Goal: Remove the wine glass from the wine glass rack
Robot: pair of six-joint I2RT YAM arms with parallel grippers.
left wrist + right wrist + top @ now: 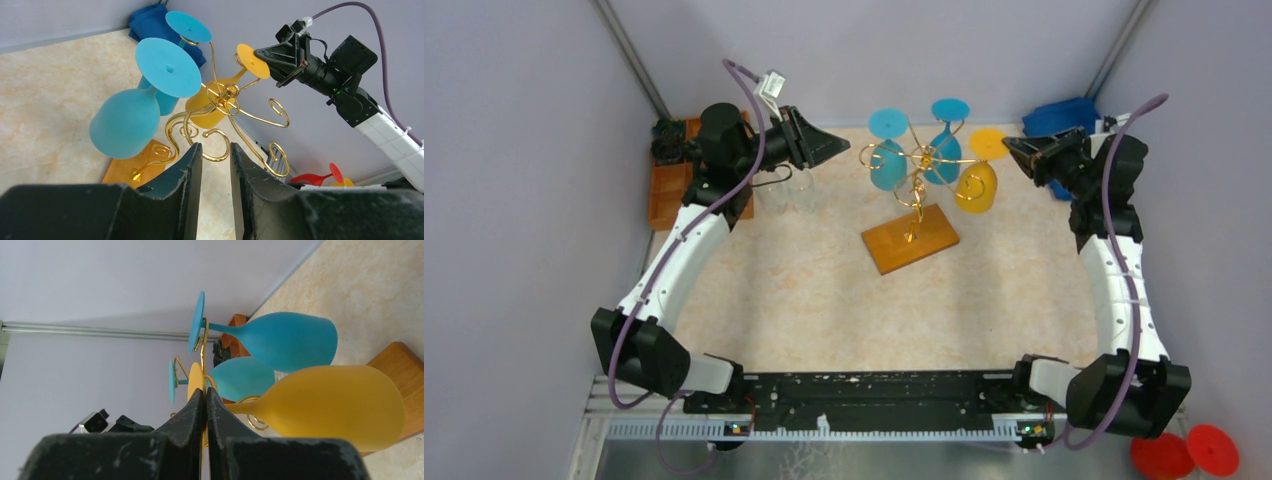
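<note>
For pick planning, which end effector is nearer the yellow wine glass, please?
Right: right end effector grips the yellow wine glass foot; left end effector sits across the rack.

Lab test cell: grey panel walls (pixel 514 150), metal corner struts (pixel 632 58).

Your left arm (pixel 676 262) and right arm (pixel 1117 285) pair white shell links with chunky black joint housings. A purple cable (pixel 746 85) runs along each, cinched by white zip ties (pixel 407 131). Your left tool (pixel 216 146) and right tool (pixel 206 391) are matte black, their wedge fingers (pixel 182 182) scuffed pale at the edges.
</note>
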